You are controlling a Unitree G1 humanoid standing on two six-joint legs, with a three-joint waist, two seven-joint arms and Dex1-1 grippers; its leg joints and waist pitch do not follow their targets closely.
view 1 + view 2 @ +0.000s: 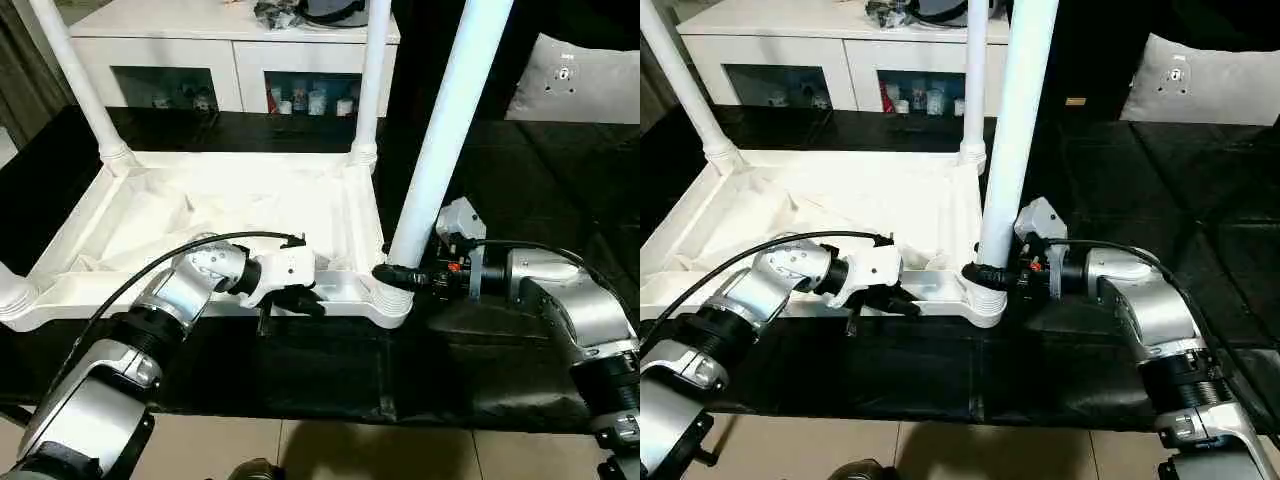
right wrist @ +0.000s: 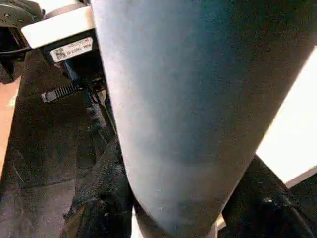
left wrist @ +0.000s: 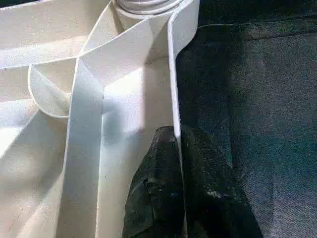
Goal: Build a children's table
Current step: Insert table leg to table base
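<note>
Your left gripper [image 1: 300, 300] pinches the near rim of the children's table [image 1: 215, 215], black fingers [image 3: 163, 188] clenched on either side of the thin white wall. Your right gripper [image 1: 395, 273] grasps the base of the nearest leg [image 1: 445, 130], standing in its corner socket [image 1: 390, 300]. The table lies upside down on the black-covered work table [image 1: 500, 350], legs pointing up, before a white cabinet [image 1: 230, 50].

Probably a home living room — a white sideboard [image 1: 235, 55] holding small jars [image 1: 312, 100], a grey cushion [image 1: 578, 80].
</note>
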